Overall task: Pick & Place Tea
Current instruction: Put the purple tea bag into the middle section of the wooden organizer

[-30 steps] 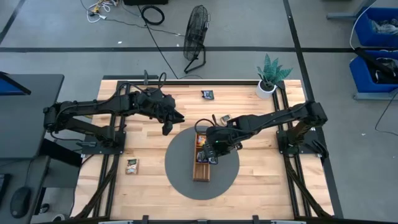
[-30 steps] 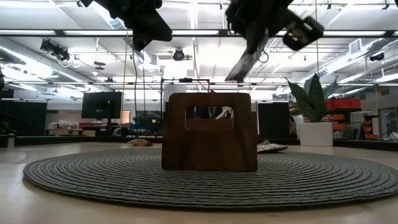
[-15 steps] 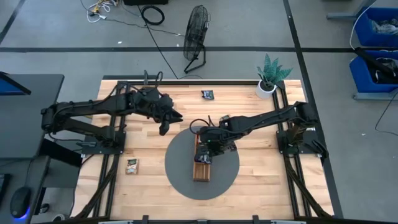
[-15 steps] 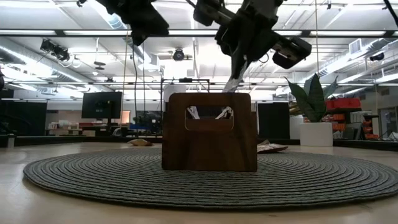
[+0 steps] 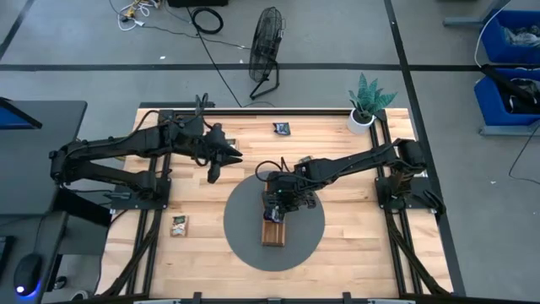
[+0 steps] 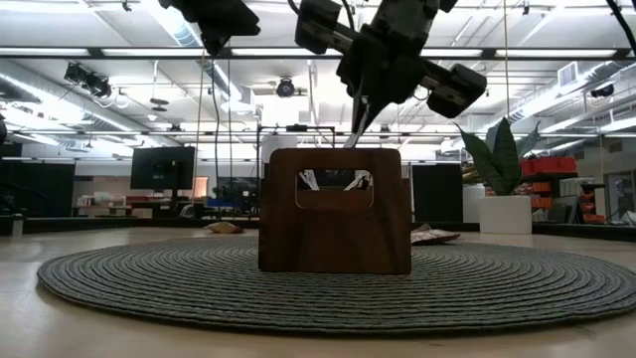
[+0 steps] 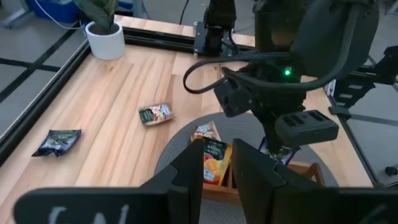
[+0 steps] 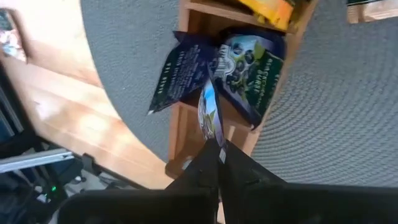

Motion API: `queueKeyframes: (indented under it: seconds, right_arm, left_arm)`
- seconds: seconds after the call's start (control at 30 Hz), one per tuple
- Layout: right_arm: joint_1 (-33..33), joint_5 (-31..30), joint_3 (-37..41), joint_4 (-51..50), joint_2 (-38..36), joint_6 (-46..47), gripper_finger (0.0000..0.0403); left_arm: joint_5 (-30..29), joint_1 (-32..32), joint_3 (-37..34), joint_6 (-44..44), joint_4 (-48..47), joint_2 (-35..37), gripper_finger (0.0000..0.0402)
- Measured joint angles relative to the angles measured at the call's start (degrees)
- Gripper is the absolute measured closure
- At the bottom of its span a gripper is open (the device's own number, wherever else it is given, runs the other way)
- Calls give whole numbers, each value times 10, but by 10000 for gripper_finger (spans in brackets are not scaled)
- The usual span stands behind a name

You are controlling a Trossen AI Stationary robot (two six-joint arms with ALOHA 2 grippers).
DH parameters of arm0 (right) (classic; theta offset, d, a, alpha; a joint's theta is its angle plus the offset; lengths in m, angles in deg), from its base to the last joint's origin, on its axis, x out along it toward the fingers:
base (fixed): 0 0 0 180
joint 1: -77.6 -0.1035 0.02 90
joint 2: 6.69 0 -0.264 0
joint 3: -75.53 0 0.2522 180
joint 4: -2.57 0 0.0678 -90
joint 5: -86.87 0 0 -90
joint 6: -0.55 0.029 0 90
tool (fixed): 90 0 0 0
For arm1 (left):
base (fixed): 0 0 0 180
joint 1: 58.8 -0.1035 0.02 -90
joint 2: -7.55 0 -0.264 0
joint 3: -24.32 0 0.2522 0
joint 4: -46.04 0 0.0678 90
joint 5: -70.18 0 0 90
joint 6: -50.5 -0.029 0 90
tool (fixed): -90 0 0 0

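My right hand (image 5: 277, 205) hangs just above the wooden tray (image 5: 272, 230), over the tray's middle, its fingers (image 8: 214, 163) pressed together on the edge of a dark blue sachet (image 8: 210, 115) that dangles from them, edge-on, into the tray. In the right wrist view two more dark blue sachets (image 8: 245, 71) lean in the compartment right under it, one of them spilling over the tray's side wall, and yellow-orange sachets (image 8: 270, 7) fill the compartment next to that. The tray lies on the round grey mat (image 5: 245, 235), which sits in the middle of the surface (image 5: 354, 245). My left hand (image 5: 213, 171) is raised well off to the tray's left, beyond the mat's edge; its fingers (image 7: 186, 171) are slightly apart and hold nothing. Other tea lies loose on the surface: one sachet (image 5: 305, 159) just beyond the tray's far end at the mat's rim, a dark one (image 5: 282, 128) farther off toward the surface's back edge, and one (image 5: 178, 224) well to the tray's left, near the left arm's frame. A potted plant (image 5: 364, 105) stands in the back right corner, well apart from the tray.
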State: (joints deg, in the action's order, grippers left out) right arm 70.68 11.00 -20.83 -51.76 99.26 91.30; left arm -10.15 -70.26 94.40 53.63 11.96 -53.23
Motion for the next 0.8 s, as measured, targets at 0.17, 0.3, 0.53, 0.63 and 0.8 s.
queueKeyframes:
  seconds: [0.17, 0.3, 0.53, 0.63, 0.8]
  right_arm:
    - [4, -1, 0, -17, 0, 3, 403]
    - [15, -11, 0, -22, 0, 7, 403]
    - [34, 17, 0, -8, 21, -9, 403]
    - [34, 34, 0, -1, 32, -15, 403]
    - [35, 32, 0, 6, 34, -32, 391]
  left_arm:
    - [0, 0, 0, 0, -7, 5, 312]
    - [-1, 0, 0, 0, -7, 6, 312]
    - [-2, 0, 0, 0, -7, 6, 312]
    - [-2, 0, 0, 0, -7, 6, 312]
    - [-2, 0, 0, 1, -10, 6, 312]
